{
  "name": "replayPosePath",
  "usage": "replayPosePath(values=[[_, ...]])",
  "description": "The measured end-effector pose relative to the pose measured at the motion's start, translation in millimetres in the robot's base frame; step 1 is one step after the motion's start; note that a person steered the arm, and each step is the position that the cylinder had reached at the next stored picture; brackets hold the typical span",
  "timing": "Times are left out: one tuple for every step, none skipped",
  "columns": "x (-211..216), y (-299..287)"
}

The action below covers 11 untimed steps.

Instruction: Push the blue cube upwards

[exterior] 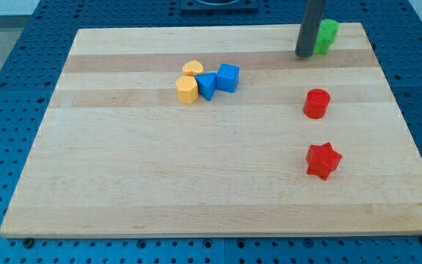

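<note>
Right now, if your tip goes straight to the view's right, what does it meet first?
My tip would probably meet the green block at once; it stands just right of the rod, slightly toward the view's top. Whether they already touch, I cannot tell.

one camera looks down at the whole wooden board (218,183) from its near edge.

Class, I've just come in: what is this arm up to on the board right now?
The arm is meant to push the blue cube upwards. My tip sits near the view's top right, beside the green block, well away from the cube. The cube sits in a cluster with another blue block and two yellow blocks.
</note>
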State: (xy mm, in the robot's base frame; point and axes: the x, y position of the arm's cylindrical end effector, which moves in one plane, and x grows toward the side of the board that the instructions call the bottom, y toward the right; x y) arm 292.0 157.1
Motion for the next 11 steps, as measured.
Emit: replayPosePath(values=[[32.7,-10.6],[64.6,-46.9],[92.7,-84.0],[106.4,-129.7],[105.8,-152.2],[100.0,-147.9],[86.8,-135.0],[67.1,-134.7],[45.5,-134.7],[41.9,-140.9],[45.6,-166.4]])
